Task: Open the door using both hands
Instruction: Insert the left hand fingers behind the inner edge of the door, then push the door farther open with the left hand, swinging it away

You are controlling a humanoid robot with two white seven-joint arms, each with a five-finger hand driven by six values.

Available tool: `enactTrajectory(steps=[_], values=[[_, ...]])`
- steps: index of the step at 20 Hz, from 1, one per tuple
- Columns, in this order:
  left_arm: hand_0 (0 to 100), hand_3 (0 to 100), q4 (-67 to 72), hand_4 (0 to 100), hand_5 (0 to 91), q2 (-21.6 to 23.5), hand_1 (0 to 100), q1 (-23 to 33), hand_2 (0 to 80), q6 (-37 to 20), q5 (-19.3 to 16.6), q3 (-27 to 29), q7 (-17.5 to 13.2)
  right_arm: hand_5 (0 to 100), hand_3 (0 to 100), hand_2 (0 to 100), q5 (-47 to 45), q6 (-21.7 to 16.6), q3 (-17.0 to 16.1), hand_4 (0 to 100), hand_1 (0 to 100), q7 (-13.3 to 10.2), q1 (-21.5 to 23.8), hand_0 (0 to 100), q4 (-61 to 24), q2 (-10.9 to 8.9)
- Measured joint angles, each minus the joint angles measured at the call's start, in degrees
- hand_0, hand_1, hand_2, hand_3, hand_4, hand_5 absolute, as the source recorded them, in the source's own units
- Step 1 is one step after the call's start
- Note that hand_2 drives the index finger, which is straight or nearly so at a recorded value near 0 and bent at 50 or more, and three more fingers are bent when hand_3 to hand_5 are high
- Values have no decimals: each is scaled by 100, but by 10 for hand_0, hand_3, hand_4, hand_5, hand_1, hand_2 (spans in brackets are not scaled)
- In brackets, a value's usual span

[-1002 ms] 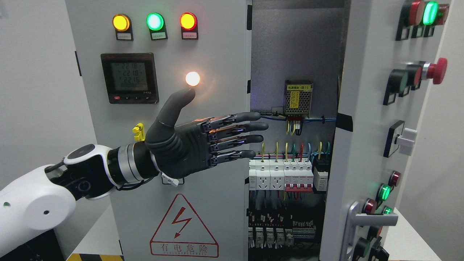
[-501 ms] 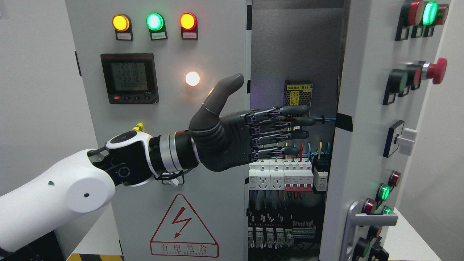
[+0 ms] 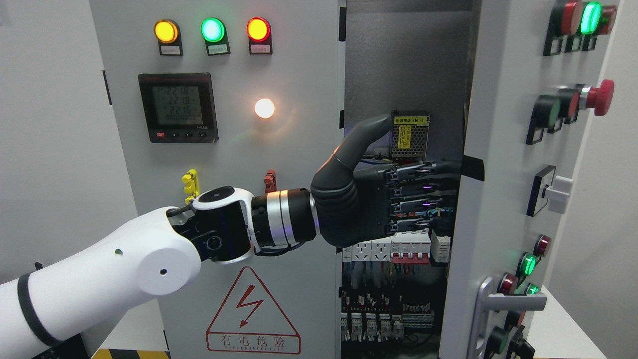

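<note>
A grey electrical cabinet fills the head view. Its right door stands partly open, edge-on, with buttons, lamps and a silver handle on its outer face. The left door is closed. My left hand reaches across the gap from the left, fingers stretched out flat and thumb raised. Its fingertips go behind the inner edge of the right door, where they are hidden. Whether they touch the door I cannot tell. The right arm is out of view.
Inside the cabinet are a power supply module, rows of breakers and coloured wiring. The left door carries three lamps, a digital meter, a lit white lamp and a hazard triangle.
My left arm has swept right from the left door's face across the opening. The hand has reached the right door's inner edge. The door itself has not visibly moved.
</note>
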Motion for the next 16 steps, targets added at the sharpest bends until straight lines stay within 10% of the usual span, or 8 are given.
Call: enactTrajectory(steps=[16], values=[[0,0,-12,0,0,-705,0,-99,0,-16,-22,-89,572,0,0,0,0,0,0,0,0,3,-3,383,0,1]])
